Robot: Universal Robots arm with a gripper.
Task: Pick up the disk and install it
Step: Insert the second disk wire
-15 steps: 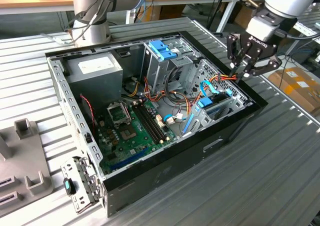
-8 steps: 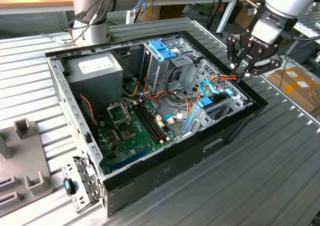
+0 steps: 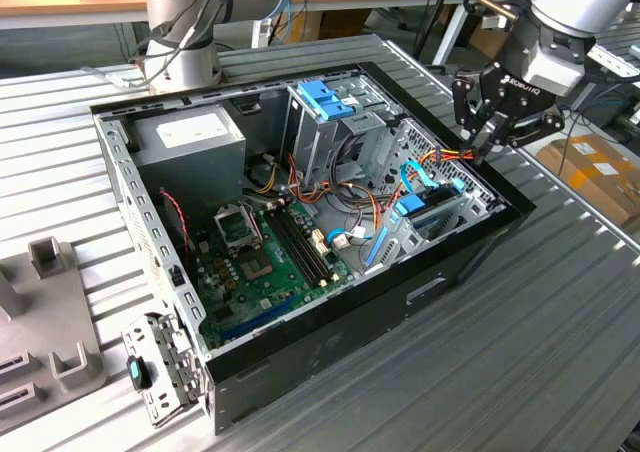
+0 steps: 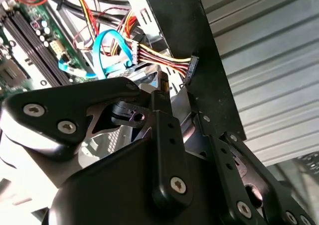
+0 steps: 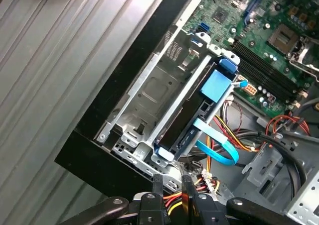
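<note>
Disk of flat rectangular shape with a blue plastic frame (image 5: 187,118) sat on its edge inside the silver metal bay (image 5: 149,93), at the corner of the open black computer case (image 3: 330,342). In the exterior view the disk (image 3: 425,207) was at the right side of the case, close to the black wall. A light-blue flat cable (image 5: 219,153) curved just beside the end of the disk, and a bundle of red, yellow and black wires (image 4: 159,56) lay near it.

The black tool (image 3: 482,152) hung above this same corner of the case, apart from the disk. In both wrist views its fingertips (image 5: 172,185) (image 4: 175,93) stood a little apart, with the wires right at them; I saw nothing clamped between them.

Further inside were the green motherboard (image 3: 250,262), the tall metal cage with a blue plastic top (image 3: 325,102) and the grey power-supply box with a white sticker (image 3: 190,137). The case rested on a grey ribbed metal tabletop (image 3: 560,302).
</note>
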